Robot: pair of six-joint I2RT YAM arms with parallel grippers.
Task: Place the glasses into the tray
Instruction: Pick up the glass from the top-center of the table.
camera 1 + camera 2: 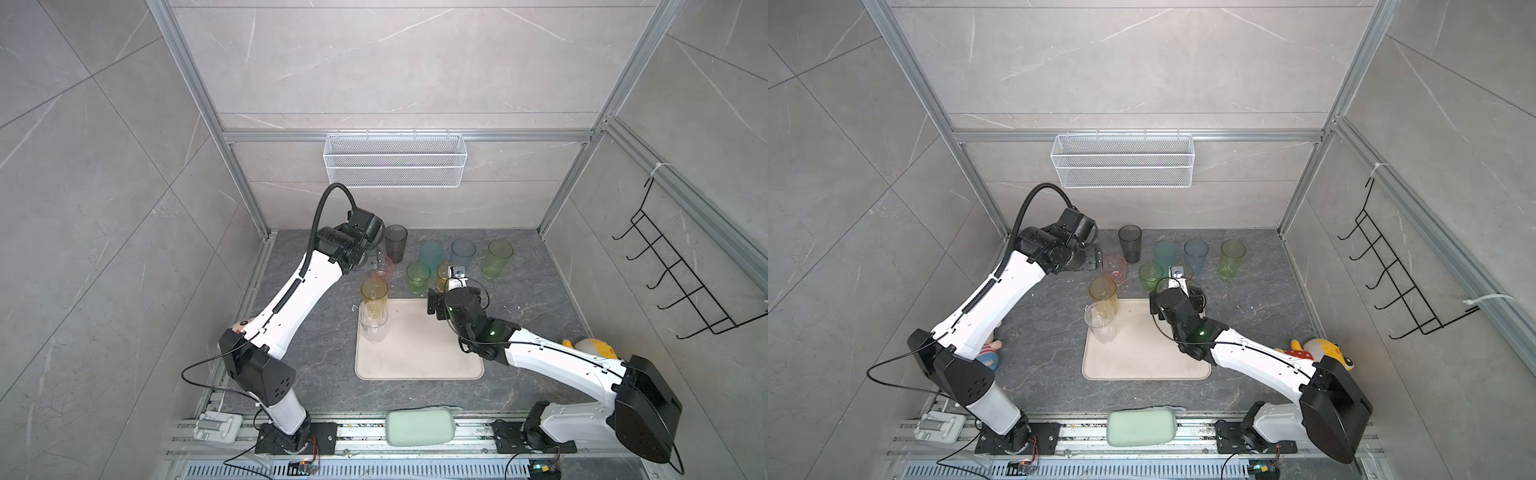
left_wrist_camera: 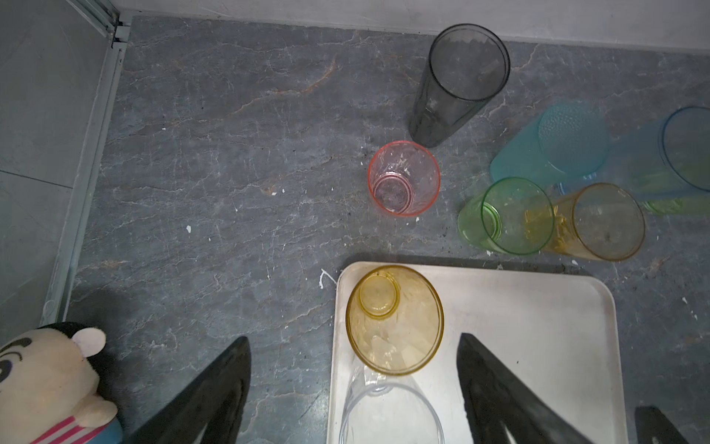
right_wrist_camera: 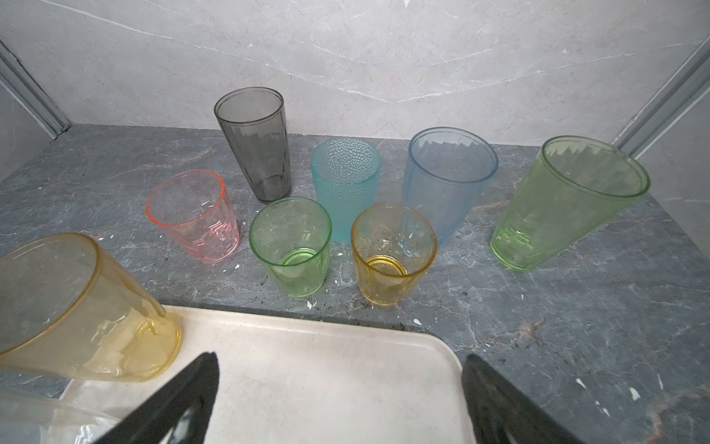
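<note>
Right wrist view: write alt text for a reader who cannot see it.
Seven tumblers stand on the grey counter beyond a cream tray: smoky grey, pink, teal, pale blue, tall green, short green, short amber. A tall amber tumbler stands at the tray's corner; the right gripper is open, empty.

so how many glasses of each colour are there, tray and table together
amber glasses: 2
green glasses: 2
grey glass: 1
pink glass: 1
teal glass: 1
blue glass: 1
clear glass: 1
total: 9
</note>
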